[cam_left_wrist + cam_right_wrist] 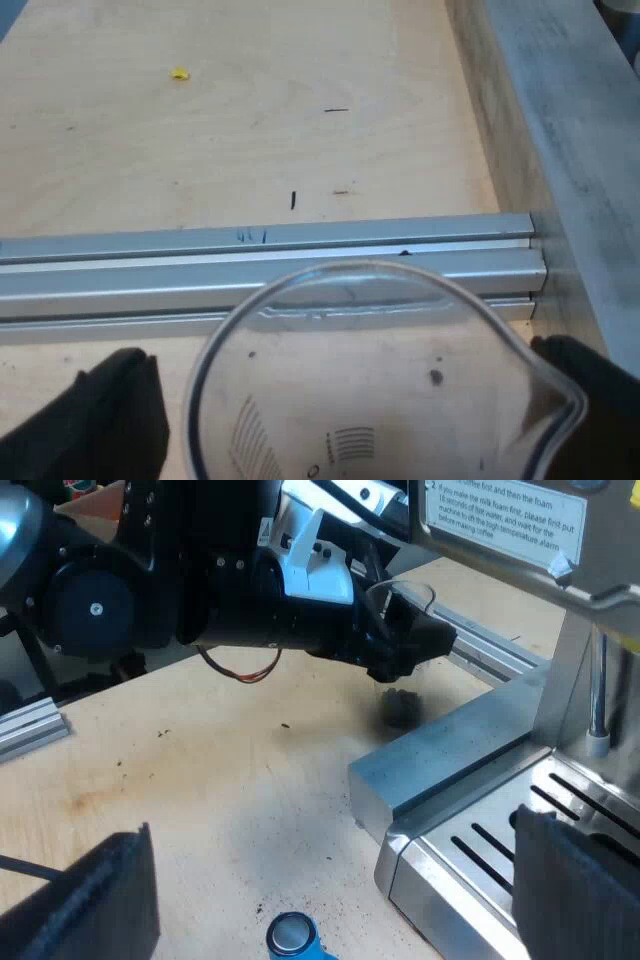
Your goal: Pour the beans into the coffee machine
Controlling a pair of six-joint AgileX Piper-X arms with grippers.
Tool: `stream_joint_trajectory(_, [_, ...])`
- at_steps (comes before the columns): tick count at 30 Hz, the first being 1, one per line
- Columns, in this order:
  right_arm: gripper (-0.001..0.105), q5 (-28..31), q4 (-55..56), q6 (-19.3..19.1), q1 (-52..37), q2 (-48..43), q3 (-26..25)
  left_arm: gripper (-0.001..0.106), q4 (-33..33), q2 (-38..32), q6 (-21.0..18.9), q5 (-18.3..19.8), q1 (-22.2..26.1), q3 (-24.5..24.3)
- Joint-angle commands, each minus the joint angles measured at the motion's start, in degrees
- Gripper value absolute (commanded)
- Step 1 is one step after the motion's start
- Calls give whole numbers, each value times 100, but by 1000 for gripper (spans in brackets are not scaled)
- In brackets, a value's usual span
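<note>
- Left tool [350,355]: black fingers [120,410] spread wide, one on each side of the clear plastic measuring glass with printed graduation marks [385,410].
- A strip of bare wood shows between one finger and the glass rim. The other finger sits right at the pouring spout. No firm clamp on the glass is visible.
- Glass has dark beans at its bottom, and a couple of dark specks on the wall.
- The glass is over the pale plywood tabletop [250,130], right beside a silver aluminium extrusion rail [150,265] that runs across just beyond the rim.
- A grey brushed-metal slab [565,150] meets the end of the rail. A small yellow scrap [180,72] lies on the wood well beyond the rail.
- Right tool [332,828]: fingers fully apart with nothing between them, hanging above the tabletop close to the machine's front corner.
- Stainless espresso machine [560,570]: the slotted drip tray [500,845] is next to one right-hand finger, and a white instruction label [500,515] is on the body above.
- A blue tamper with a round metal top [292,938] stands upright on the wood, between the right tool's fingers in view and near the tray's corner.
- The black left arm [250,590] reaches in towards the machine's side. Its end hangs above the tabletop near the rail, with the dark beans in the bottom of the glass showing under it.
- Scattered dark crumbs lie on the wood between the tamper and the left arm.
</note>
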Motion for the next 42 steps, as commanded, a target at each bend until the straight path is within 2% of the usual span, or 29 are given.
stream_joint_trajectory(1, [74, 0, -91, -27, -1, -29, -25, 53, 38, -14, 0, 6, -5, -28])
stream_joint_trajectory(7, [74, 0, -81, -27, -1, -29, -25, 13, 65, -14, 0, 6, -5, -28])
stream_joint_trajectory(10, [74, 0, -82, -27, -1, -29, -25, 3, 149, -14, 12, 6, -5, -28])
stream_joint_trajectory(19, [74, 0, -82, -27, -1, -29, -25, 1, 676, -588, 12, 47, -5, -28])
stream_joint_trajectory(20, [74, 0, -82, -27, -1, -29, -25, 1, 730, -644, 12, 113, -5, -28])
stream_joint_trajectory(22, [74, 0, -82, -27, -1, -29, -25, 1, 1125, -845, 0, 512, -5, -28])
stream_joint_trajectory(24, [74, 0, -82, -27, -1, -29, -25, 1, 1479, -974, -41, 623, -5, -28])
stream_joint_trajectory(28, [74, 0, -82, -27, -1, -29, -25, 1, 2290, -1243, -41, 608, -5, -57])
stream_joint_trajectory(32, [74, 0, -82, -27, -1, -29, -25, 1, 2637, -1507, -41, 608, -5, -57])
stream_joint_trajectory(35, [74, 0, -57, -27, -1, -29, -25, 1, 2851, -1874, -41, 633, -5, -57])
stream_joint_trajectory(42, [74, 0, -67, -27, -1, -29, -25, 1, 3861, -2939, -30, 592, -5, -235])
